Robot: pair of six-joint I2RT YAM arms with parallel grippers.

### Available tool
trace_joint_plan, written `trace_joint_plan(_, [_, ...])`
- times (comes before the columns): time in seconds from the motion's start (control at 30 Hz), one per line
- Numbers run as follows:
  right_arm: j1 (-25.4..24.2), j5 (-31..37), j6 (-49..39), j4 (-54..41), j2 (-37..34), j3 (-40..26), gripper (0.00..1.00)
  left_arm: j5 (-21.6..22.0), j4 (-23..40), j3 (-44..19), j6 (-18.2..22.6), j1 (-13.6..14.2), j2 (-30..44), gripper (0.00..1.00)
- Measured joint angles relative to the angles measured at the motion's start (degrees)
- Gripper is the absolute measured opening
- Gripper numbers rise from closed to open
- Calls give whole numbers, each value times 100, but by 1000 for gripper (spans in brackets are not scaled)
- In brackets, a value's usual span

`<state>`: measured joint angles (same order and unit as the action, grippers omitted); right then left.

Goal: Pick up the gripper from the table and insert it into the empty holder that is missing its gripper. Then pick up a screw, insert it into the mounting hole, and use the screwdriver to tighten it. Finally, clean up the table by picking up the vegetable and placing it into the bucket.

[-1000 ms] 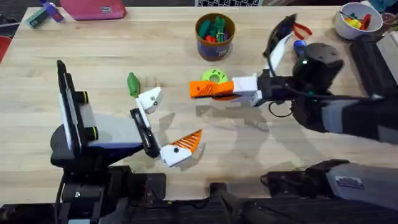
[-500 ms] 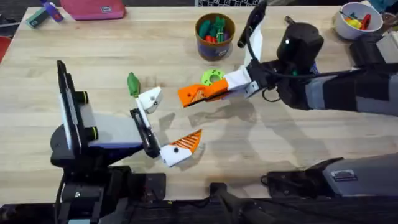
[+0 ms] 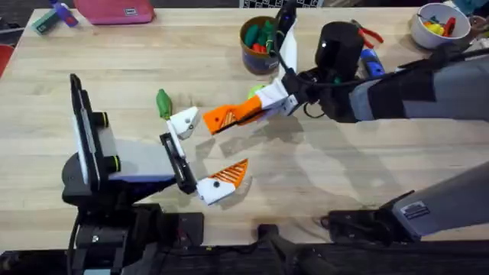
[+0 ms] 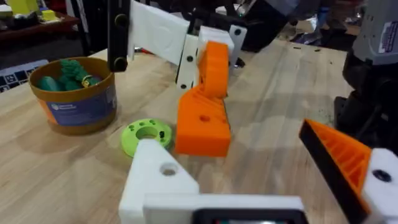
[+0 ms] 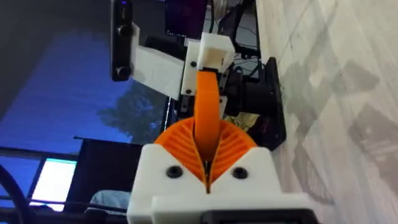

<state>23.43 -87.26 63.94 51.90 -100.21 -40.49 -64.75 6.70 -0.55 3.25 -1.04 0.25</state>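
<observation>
My right gripper [image 3: 248,112] is shut on the gripper [image 3: 221,120], a small orange wedge, which it holds well above the table's middle. In the right wrist view the wedge [image 5: 207,115] stands clamped between the orange ribbed pads [image 5: 180,146]. Just left of the wedge is the holder [image 3: 183,121], the bare white finger mount of my left gripper [image 3: 205,150]. That gripper is open, and its other finger carries an orange tip [image 3: 229,177]. The left wrist view has the wedge [image 4: 202,124] just past the holder [image 4: 155,177]. The vegetable [image 3: 163,103] lies left of the holder. Behind the right arm stands the bucket [image 3: 264,42], and the screwdriver [image 3: 372,63] is partly covered.
A lime-green disc [image 3: 256,93] lies under the right gripper, near the bucket. Red pliers [image 3: 370,34] and a white bowl [image 3: 439,23] sit at the back right. A pink case [image 3: 114,9] is at the back left. The right forearm spans the table's right half.
The right arm has swung left across the table with the orange wedge, from near the disc to just beside the bare white holder. The left arm has not moved.
</observation>
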Motion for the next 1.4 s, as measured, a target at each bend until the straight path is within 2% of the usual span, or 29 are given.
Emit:
trace_joint_plan(0.67, [183,20,103,2,-167,-61,11,0,0,2,0,0,0,985])
trace_joint_plan(1.4, [421,413,99,6,-165,-63,11,0,0,0,-2,0,0,986])
